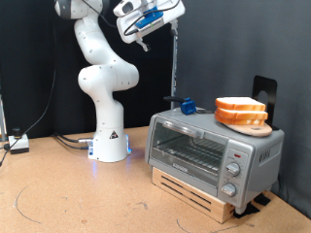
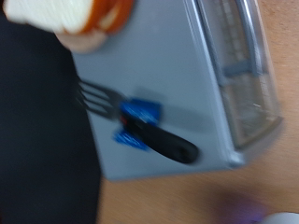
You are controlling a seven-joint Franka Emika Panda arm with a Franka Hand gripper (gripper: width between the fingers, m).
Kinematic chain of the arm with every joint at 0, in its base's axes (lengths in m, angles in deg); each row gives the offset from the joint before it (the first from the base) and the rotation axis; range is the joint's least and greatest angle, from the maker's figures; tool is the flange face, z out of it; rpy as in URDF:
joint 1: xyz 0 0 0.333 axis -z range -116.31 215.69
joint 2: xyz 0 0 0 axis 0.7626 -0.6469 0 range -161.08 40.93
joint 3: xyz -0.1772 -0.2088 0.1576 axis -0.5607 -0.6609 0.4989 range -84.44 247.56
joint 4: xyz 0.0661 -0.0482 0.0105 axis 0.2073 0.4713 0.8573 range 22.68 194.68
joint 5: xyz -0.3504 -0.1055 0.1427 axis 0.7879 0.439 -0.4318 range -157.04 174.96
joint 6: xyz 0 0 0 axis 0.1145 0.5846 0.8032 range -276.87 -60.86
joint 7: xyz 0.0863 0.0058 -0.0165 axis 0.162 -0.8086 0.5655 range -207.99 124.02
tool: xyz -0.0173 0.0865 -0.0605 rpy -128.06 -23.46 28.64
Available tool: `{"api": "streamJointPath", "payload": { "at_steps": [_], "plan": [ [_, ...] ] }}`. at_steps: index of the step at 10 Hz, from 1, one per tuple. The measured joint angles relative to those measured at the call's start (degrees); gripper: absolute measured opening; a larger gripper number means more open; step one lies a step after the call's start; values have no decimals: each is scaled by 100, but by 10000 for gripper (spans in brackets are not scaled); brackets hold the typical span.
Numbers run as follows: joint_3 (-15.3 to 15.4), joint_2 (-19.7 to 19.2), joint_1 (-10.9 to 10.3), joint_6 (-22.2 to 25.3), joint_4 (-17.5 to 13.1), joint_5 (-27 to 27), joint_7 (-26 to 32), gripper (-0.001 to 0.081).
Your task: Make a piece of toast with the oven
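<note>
The silver-grey oven (image 1: pixel 206 148) stands on the table at the exterior view's right, its glass door shut and a wire rack showing behind it. On its top lies a round tan plate (image 1: pixel 248 122) with bread slices (image 1: pixel 238 104) stacked on it. A fork with a blue and black handle (image 1: pixel 186 105) lies on the oven top to the exterior view's left of the plate. My gripper (image 1: pixel 146 29) hangs high above the oven, far from everything. The wrist view looks down on the oven top (image 2: pixel 177 75), the fork (image 2: pixel 140 121) and a pale slice (image 2: pixel 47 11); no fingers show there.
The oven sits on a low wooden pallet (image 1: pixel 194 189). Its round knobs (image 1: pixel 233 171) run down the right panel. A thin upright pole (image 1: pixel 175 68) and a black object (image 1: pixel 262 90) stand behind the oven. The arm's white base (image 1: pixel 109 141) is at the exterior view's left.
</note>
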Motion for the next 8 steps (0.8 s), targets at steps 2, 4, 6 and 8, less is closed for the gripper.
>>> {"api": "streamJointPath", "payload": {
  "at_steps": [2,4,6,8],
  "plan": [
    [-52,-1,-69,21,69,107,278,809],
    [-108,46,-63,-530,314,122,763,809],
    [-193,-92,-54,-961,648,353,1091,809],
    [-208,-459,-13,-1215,790,626,1075,809]
  ]
}}
